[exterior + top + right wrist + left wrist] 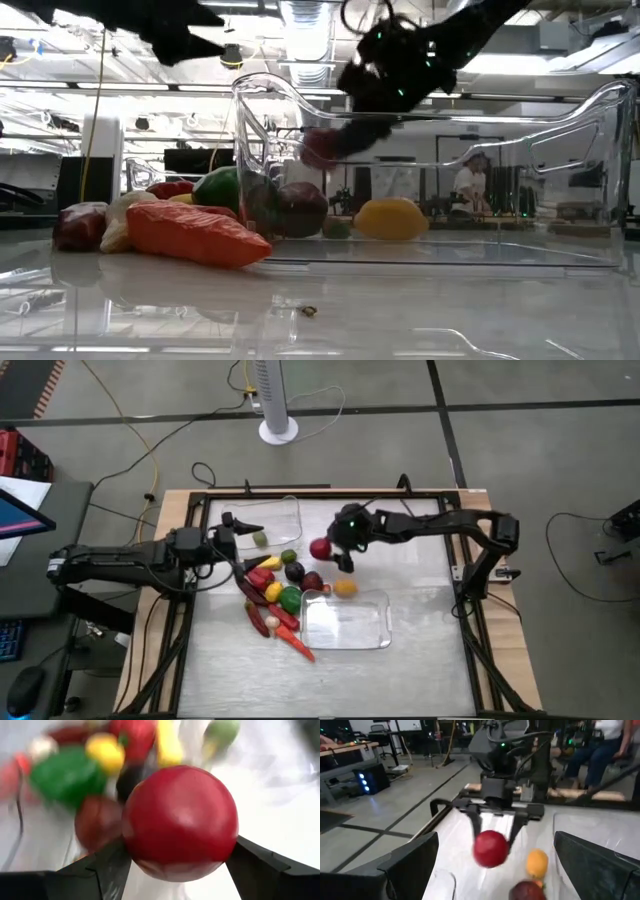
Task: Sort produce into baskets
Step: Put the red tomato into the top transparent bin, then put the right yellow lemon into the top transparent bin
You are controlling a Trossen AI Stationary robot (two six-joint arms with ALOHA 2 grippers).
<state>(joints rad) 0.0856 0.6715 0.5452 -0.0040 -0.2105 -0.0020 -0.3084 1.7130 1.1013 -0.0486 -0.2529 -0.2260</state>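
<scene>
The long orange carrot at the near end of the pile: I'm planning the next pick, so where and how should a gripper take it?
Probably at mid-length of the carrot, from straight above, fingers across its narrow width. It lies flat at the pile's edge, beside the near basket.

A robotics lab or workshop. The tabletop [420,660] sits in a plywood-edged frame on a grey concrete floor [540,390] crossed by loose cables. A white tower fan [277,400] stands behind it. A computer monitor [20,515] and keyboard [8,645] sit to one side. Beyond are workbenches, ceiling strip lights [320,15] and seated people [600,745].
</scene>
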